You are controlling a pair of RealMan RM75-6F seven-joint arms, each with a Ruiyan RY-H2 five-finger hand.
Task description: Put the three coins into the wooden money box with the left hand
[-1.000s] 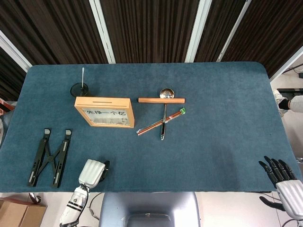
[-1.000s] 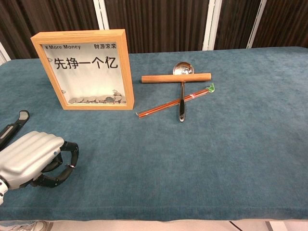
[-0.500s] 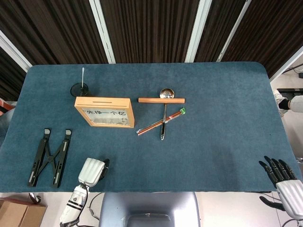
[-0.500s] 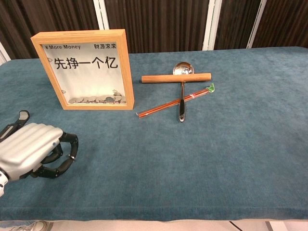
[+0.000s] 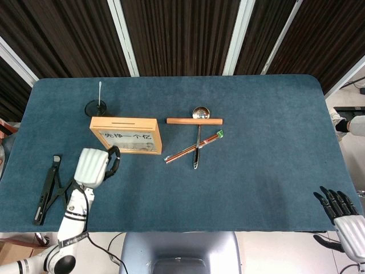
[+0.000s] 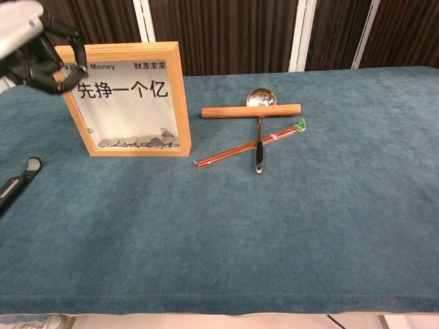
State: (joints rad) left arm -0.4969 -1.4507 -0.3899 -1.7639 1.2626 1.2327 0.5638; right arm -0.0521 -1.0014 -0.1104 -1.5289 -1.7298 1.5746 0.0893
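Observation:
The wooden money box [image 5: 125, 135] stands upright left of the table's middle, with a slot [image 5: 126, 121] in its top edge. Through its clear front [image 6: 127, 99] several coins [image 6: 137, 142] lie at the bottom. No loose coin shows on the cloth. My left hand [image 5: 93, 165] is raised just front-left of the box. In the chest view the left hand [image 6: 31, 41] overlaps the box's top left corner, fingers curled in. Whether they pinch a coin is hidden. My right hand [image 5: 342, 217] hangs off the table's front right corner, fingers spread, holding nothing.
A black folding stand [image 5: 60, 188] lies at the front left, its tip [image 6: 17, 181] at the chest view's left edge. Behind the box sits a black round base with a white stick [image 5: 97, 107]. Right of the box lie a wooden rod [image 5: 194, 121], a spoon [image 5: 197, 145] and red chopsticks [image 6: 250, 144].
My left hand has risen from the table's front edge and moved back to the box's front left corner. The right hand has barely shifted. Nothing on the table moved.

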